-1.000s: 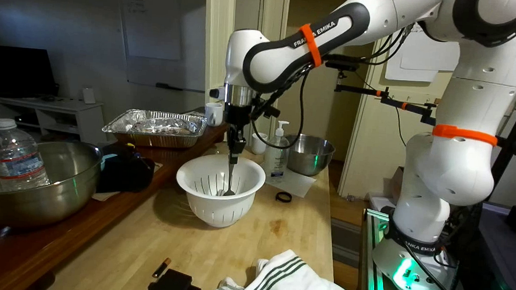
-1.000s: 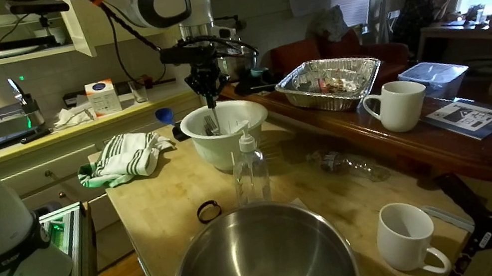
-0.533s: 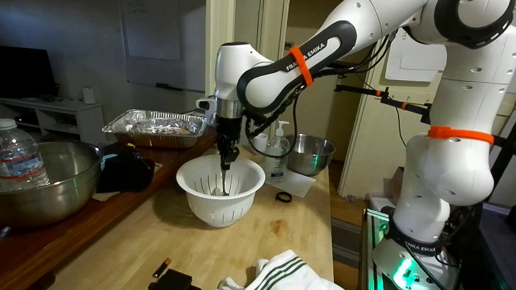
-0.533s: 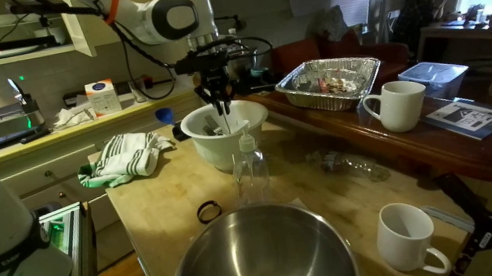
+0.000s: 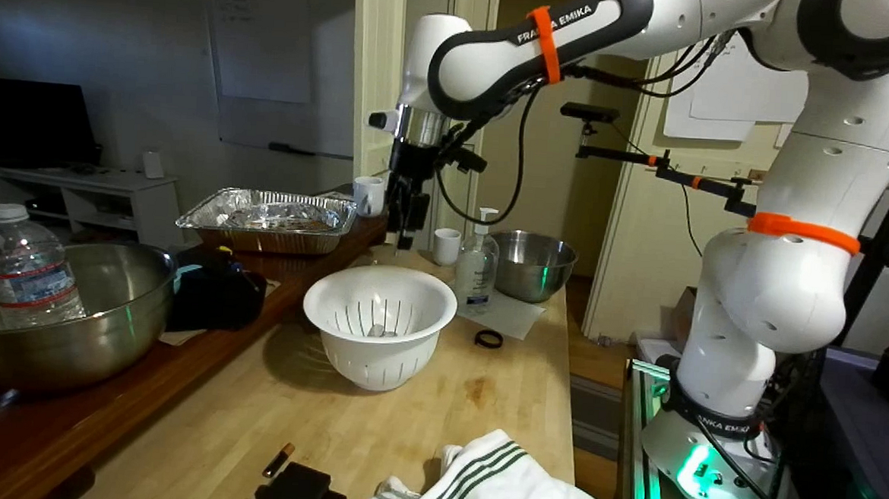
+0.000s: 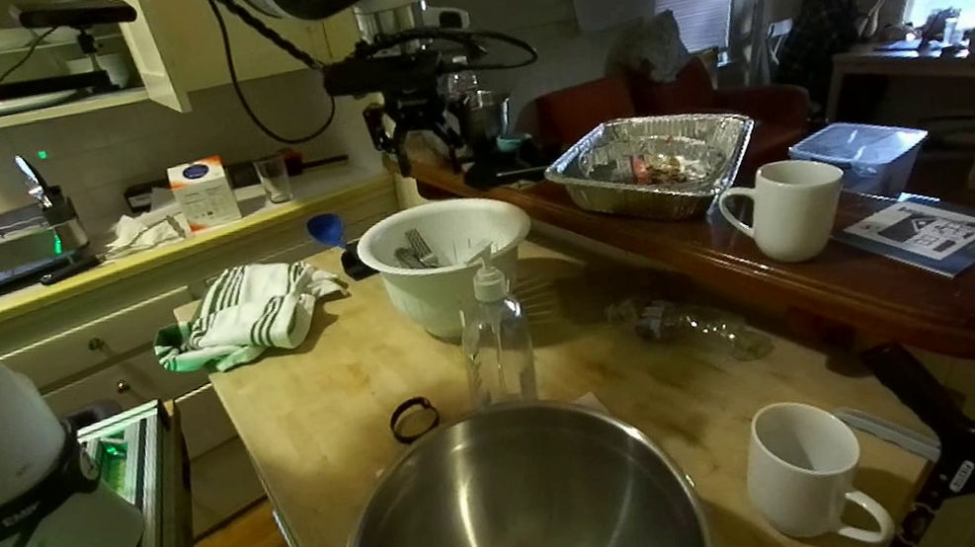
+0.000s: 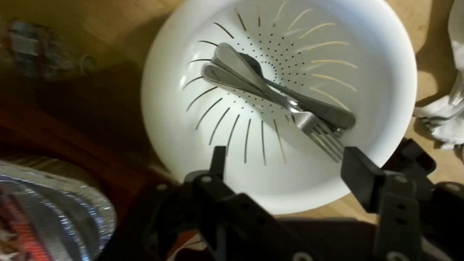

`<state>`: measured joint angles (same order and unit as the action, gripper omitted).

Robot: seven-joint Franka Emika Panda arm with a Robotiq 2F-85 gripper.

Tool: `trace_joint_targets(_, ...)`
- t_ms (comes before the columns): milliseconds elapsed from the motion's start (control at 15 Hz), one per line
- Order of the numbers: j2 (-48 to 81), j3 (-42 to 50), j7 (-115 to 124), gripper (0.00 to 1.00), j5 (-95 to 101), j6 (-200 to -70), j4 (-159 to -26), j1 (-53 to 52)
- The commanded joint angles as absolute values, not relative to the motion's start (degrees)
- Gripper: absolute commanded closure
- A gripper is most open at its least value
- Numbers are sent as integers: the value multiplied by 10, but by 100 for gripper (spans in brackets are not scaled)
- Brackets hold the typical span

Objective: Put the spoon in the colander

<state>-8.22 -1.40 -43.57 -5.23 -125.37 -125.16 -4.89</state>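
Note:
The white slit-sided colander (image 5: 379, 364) stands upright on the wooden table, seen in both exterior views and from above in the wrist view. Inside it lies the spoon (image 7: 255, 67), its dark bowl near the drain holes and its handle pointing toward the opposite wall. Across the spoon rests a fork (image 7: 306, 121), with another metal handle (image 7: 221, 76) beside it. My gripper (image 7: 284, 156) hangs above the colander, jaws spread wide with nothing between them. Neither of the fingers (image 6: 403, 163) touches the colander. The fork partly covers the spoon.
Behind the colander are a pump bottle (image 5: 476, 274) and a steel bowl (image 6: 512, 470). A foil tray (image 5: 267, 221) sits on the raised ledge alongside. A striped towel (image 5: 493, 488), black ring (image 5: 488, 338) and white mug (image 6: 798, 469) are on the table.
A second ago the gripper was shut on the spoon, its head down in the colander. It lowered further, then let go, opened wide and rose; the spoon lies in the colander.

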Motion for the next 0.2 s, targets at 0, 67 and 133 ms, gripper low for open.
trace_joint_targets(0,-142,12,-384,0,-35,-1284,-1282,-20)
trace_joint_targets(67,-147,17,-365,0,-21,-1304,-1287,-12)
trace_joint_targets(133,-128,17,-400,0,-40,-1269,-1257,-27)
